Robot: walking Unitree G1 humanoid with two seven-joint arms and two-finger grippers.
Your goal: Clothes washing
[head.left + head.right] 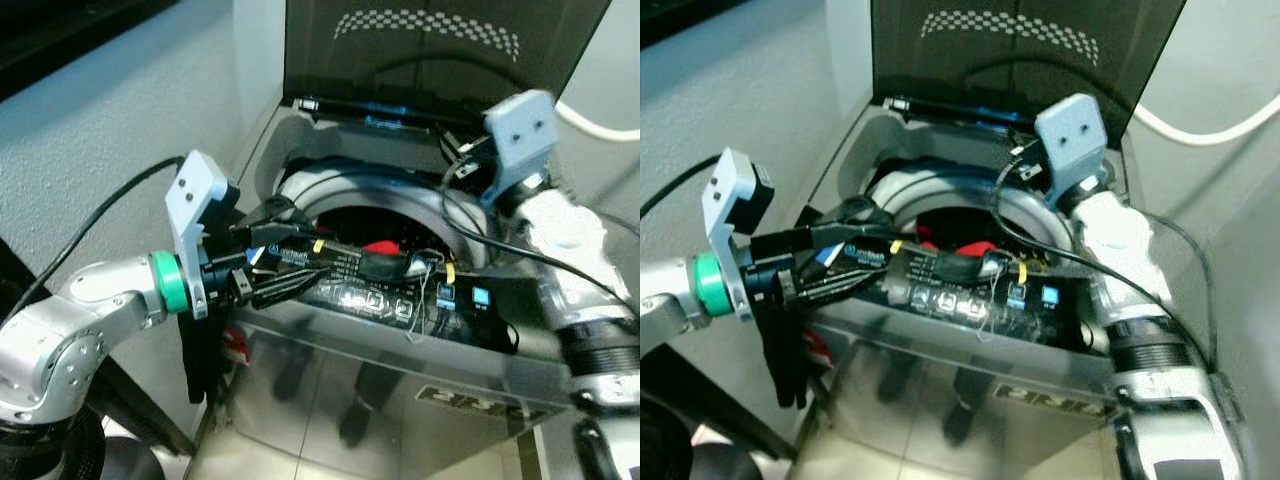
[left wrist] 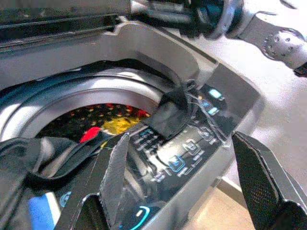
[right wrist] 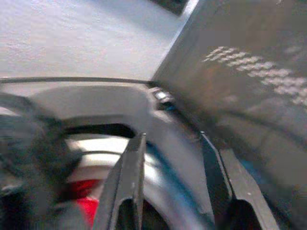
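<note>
A silver top-load washing machine (image 1: 400,370) stands with its dark lid (image 1: 430,60) raised. Red clothes (image 1: 380,246) and a yellow piece (image 2: 117,125) lie in the drum. A black garment (image 2: 170,112) is draped over the front rim and the lit control panel (image 1: 390,300); one end hangs down the front left (image 1: 195,350). My left gripper (image 1: 430,265) reaches across the panel just above this garment, open, with its fingers (image 2: 115,172) wide apart either side of the cloth. My right gripper (image 3: 177,163) hovers over the drum's back right rim, open and holding nothing.
A grey textured wall (image 1: 100,130) runs close along the machine's left side. A white hose (image 1: 600,125) curves behind the lid at the right. Black cables (image 1: 470,235) from my right arm cross over the drum opening. Tiled floor (image 1: 300,440) lies in front.
</note>
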